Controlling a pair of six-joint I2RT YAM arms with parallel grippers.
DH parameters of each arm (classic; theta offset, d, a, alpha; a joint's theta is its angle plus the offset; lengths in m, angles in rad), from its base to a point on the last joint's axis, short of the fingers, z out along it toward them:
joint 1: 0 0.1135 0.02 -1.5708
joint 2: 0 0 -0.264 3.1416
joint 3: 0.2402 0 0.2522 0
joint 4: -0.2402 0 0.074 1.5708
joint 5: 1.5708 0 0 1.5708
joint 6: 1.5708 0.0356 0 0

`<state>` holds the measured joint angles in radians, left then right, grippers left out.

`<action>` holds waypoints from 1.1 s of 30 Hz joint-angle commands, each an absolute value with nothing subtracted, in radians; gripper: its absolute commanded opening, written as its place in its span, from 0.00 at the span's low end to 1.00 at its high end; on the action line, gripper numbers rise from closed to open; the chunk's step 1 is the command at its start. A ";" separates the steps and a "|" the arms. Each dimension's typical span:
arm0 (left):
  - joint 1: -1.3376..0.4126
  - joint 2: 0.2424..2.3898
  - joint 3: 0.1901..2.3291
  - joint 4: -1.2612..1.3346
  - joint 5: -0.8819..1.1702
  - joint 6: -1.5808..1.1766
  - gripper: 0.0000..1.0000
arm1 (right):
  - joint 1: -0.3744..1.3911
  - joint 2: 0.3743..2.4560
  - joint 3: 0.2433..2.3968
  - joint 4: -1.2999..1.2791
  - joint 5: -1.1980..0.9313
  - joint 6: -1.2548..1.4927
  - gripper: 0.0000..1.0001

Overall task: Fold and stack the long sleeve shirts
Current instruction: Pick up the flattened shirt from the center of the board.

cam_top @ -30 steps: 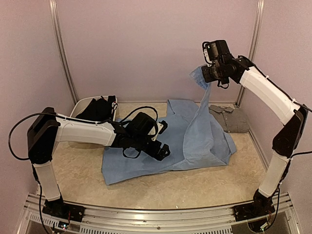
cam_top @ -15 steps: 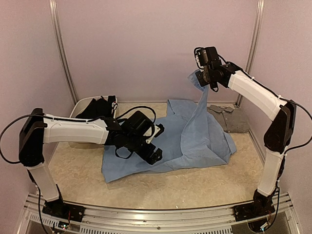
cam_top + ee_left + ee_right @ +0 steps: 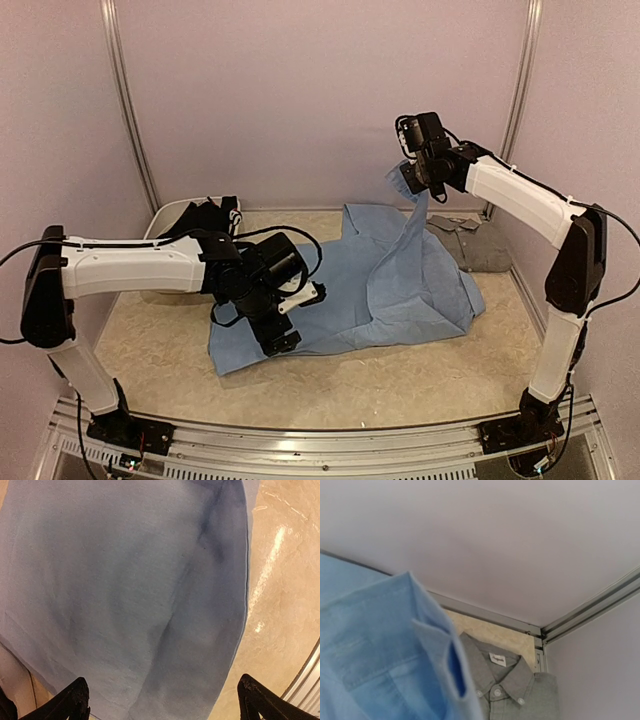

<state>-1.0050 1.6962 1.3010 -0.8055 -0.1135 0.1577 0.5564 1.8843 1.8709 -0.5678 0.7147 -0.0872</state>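
Currently I see the light blue shirt [image 3: 385,300] spread across the middle of the table [image 3: 400,385], with its near hem on the near-left side and its body bunched toward the right. One part of it, a sleeve with its cuff, is lifted high off the table at the far right. From there the fabric hangs in a steep fold down to the rest of the garment.

My right gripper [image 3: 412,180] is up there, closed tight on that raised cloth. On the right wrist camera the blue cuff fills the lower left, very close to the lens, though the fingers themselves do not show in that view.

My left gripper [image 3: 282,340] sits low over the near-left part of the same shirt, jaws spread wide and holding nothing. On the left wrist camera both black fingertips [image 3: 75,702] stand far apart at the bottom edge. Smooth blue fabric lies between and beyond them, with the hem and bare tabletop off to the right. Whether the tips touch the cloth I cannot tell.

The grey shirt [image 3: 480,248] lies folded in the far right corner, collar and buttons up, just beside the blue one. The black shirt [image 3: 205,222] is heaped at the far left, with the rim of a white tub [image 3: 160,218] showing beside it.
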 commanded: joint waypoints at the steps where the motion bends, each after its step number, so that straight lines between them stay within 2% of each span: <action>1: -1.007 1.705 1.248 -0.907 -0.150 0.220 0.97 | 0.567 1.845 1.876 -0.523 0.713 -0.100 0.00; 10: -1.022 1.644 1.114 -0.873 -0.204 0.213 0.90 | 0.567 1.862 1.891 -0.530 0.711 -0.109 0.00; 14: -1.026 1.651 1.099 -0.875 -0.242 0.215 0.78 | 0.567 1.874 1.902 -0.550 0.707 -0.102 0.00; 21: -1.028 1.657 1.090 -0.904 -0.255 0.212 0.52 | 0.566 1.880 1.904 -0.558 0.707 -0.103 0.00; 33: -1.039 1.679 1.133 -0.953 -0.260 0.180 0.22 | 0.565 1.896 1.911 -0.584 0.707 -0.099 0.00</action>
<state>-1.0286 1.6756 1.1023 -0.9245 -0.2489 0.1974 0.5564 1.8851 1.8767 -0.5644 0.7071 -0.1070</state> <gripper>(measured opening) 0.261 0.005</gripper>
